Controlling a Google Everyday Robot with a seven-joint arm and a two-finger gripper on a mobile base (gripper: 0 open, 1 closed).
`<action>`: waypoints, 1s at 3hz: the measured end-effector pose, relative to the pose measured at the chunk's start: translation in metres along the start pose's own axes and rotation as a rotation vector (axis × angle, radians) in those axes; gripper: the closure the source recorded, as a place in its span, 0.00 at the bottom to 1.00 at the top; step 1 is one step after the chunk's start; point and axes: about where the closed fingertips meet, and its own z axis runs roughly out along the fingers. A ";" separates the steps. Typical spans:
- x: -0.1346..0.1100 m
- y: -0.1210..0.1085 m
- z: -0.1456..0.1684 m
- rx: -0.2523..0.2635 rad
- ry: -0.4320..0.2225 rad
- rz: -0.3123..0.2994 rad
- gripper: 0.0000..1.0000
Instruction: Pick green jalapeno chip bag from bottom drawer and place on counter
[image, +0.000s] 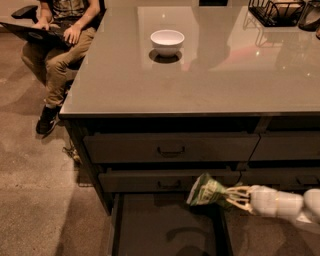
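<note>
Camera view: level arm's (280, 202) jaws pinch bag (206, 191) above bottom drawer (160, 227).

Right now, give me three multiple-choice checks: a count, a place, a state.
1. How many white bowls on the counter? A one B two C three
2. Where is the green jalapeno chip bag? A on the counter B held over the open bottom drawer C on the floor
3. The tool, low at right beside the bag, is: A open and empty B shut on the bag C out of view
Answers: A, one bowl shows; B, the bag hangs clear of the drawer floor; B, it pinches the bag's end.
</note>
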 end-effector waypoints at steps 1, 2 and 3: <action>-0.075 -0.044 -0.048 0.071 -0.039 -0.149 1.00; -0.075 -0.044 -0.048 0.071 -0.039 -0.149 1.00; -0.099 -0.072 -0.061 0.137 -0.086 -0.211 1.00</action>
